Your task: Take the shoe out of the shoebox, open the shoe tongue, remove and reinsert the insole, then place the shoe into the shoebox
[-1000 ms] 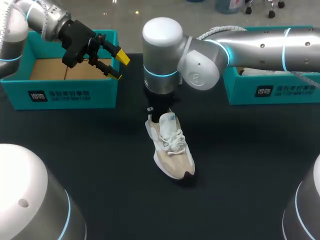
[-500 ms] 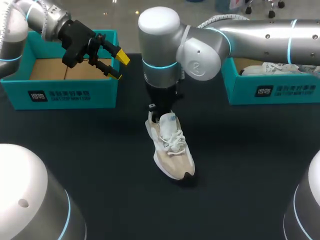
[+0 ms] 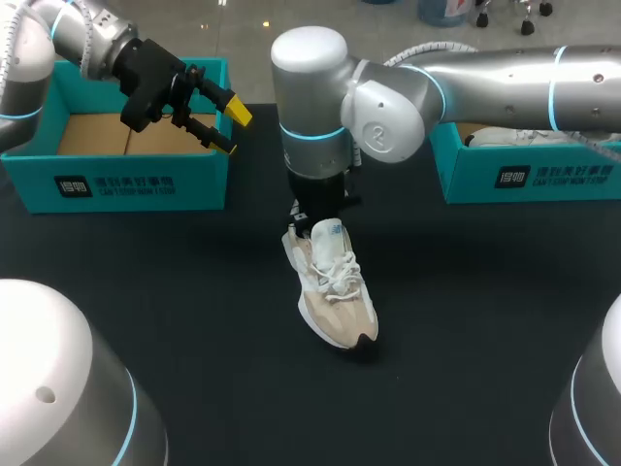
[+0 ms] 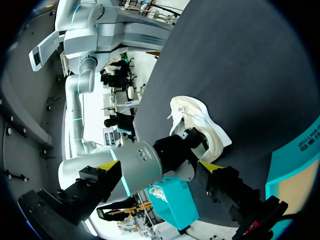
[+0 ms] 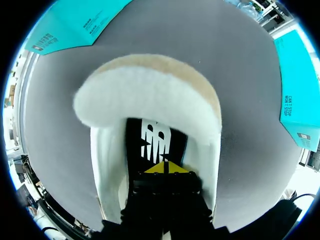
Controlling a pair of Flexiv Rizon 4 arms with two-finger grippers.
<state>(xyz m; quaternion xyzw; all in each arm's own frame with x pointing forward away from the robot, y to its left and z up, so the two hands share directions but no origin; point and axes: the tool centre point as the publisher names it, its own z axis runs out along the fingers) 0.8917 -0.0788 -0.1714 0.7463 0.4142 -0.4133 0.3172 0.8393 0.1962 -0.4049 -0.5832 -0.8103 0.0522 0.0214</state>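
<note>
Asking (student): Where is the shoe (image 3: 330, 282)?
Tutor: Out of the shoebox (image 3: 116, 184), on the desk (image 3: 194, 320). Right fingers (image 5: 172, 169), closed, reach inside it over the insole (image 5: 156, 140); left fingers (image 3: 238, 114) are spread. Insole removal and reboxing seemingly remain.

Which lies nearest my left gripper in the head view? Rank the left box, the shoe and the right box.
1. Left box, just beneath the left gripper.
2. Shoe, mid-table.
3. Right box, far right side.

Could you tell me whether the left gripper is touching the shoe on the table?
Apart. The head view shows the left gripper up by the teal shoebox, with a stretch of bare dark table between it and the shoe.
</note>
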